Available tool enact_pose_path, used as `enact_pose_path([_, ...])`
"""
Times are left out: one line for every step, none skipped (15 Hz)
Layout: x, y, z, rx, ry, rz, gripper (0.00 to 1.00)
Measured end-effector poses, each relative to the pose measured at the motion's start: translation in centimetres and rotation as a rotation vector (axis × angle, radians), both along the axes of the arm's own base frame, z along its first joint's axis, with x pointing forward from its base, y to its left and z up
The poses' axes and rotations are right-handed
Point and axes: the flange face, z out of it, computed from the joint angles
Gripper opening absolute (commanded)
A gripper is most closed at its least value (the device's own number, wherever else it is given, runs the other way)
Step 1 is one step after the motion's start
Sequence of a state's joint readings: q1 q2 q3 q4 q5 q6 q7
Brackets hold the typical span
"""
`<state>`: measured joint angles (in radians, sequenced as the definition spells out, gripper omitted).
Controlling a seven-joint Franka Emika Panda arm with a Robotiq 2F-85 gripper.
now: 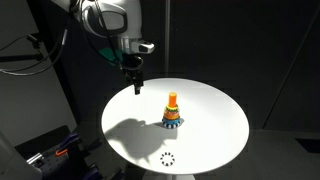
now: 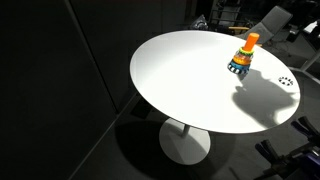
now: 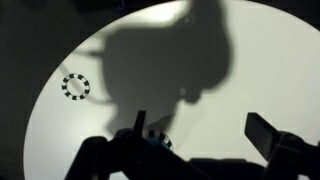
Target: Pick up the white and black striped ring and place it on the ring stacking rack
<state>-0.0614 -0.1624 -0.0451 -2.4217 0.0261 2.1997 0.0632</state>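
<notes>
The white and black striped ring (image 1: 168, 158) lies flat on the round white table (image 1: 215, 105), near its front edge. It also shows in the other exterior view (image 2: 287, 82) and in the wrist view (image 3: 76, 87). The ring stacking rack (image 1: 172, 114), with its orange peg on coloured rings, stands upright mid-table and shows in both exterior views (image 2: 241, 58). In the wrist view only a corner of the rack (image 3: 157, 139) peeks out by one finger. My gripper (image 1: 135, 86) hangs above the table's left side, apart from the rack and the ring. It is open and empty (image 3: 203, 130).
The table (image 2: 180, 70) stands on a single pedestal in a dark room. Dark equipment with cables (image 1: 45, 150) sits beside the table. My arm throws a large shadow (image 3: 190, 60) across the tabletop. Chairs or gear (image 2: 275, 20) stand beyond the table edge.
</notes>
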Motion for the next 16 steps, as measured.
enact_pose_path([0.2, -0.6, -0.6, -0.001, 0.012, -0.001, 1.00])
enact_pose_path([0.4, -1.2, -1.1, -0.001, 0.021, -0.001, 1.00])
enact_pose_path([0.6, -1.9, -1.5, -0.003, 0.029, -0.001, 1.00])
enact_pose_path([0.8, -2.5, -1.9, -0.007, 0.033, -0.002, 1.00])
enact_pose_path([1.0, -3.0, -2.2, -0.010, 0.034, -0.002, 1.00])
enact_pose_path([1.3, -3.6, -2.6, -0.013, 0.032, -0.004, 1.00])
enact_pose_path([1.6, -4.1, -2.8, -0.017, 0.026, -0.007, 1.00])
enact_pose_path([1.8, -4.5, -3.1, -0.021, 0.019, -0.010, 1.00])
enact_pose_path([2.1, -5.0, -3.3, -0.023, 0.013, -0.014, 1.00])
enact_pose_path([2.2, -5.4, -3.5, -0.025, 0.008, -0.017, 1.00])
enact_pose_path([2.4, -5.8, -3.6, -0.027, 0.004, -0.022, 1.00])
enact_pose_path([2.5, -6.2, -3.8, -0.028, 0.000, -0.027, 1.00])
enact_pose_path([2.7, -6.5, -3.9, -0.029, 0.000, -0.031, 1.00])
enact_pose_path([2.7, -6.6, -4.0, -0.030, 0.001, -0.034, 1.00])
enact_pose_path([2.8, -6.8, -4.1, -0.030, 0.001, -0.036, 1.00])
enact_pose_path([2.9, -6.8, -4.1, -0.030, 0.002, -0.036, 1.00])
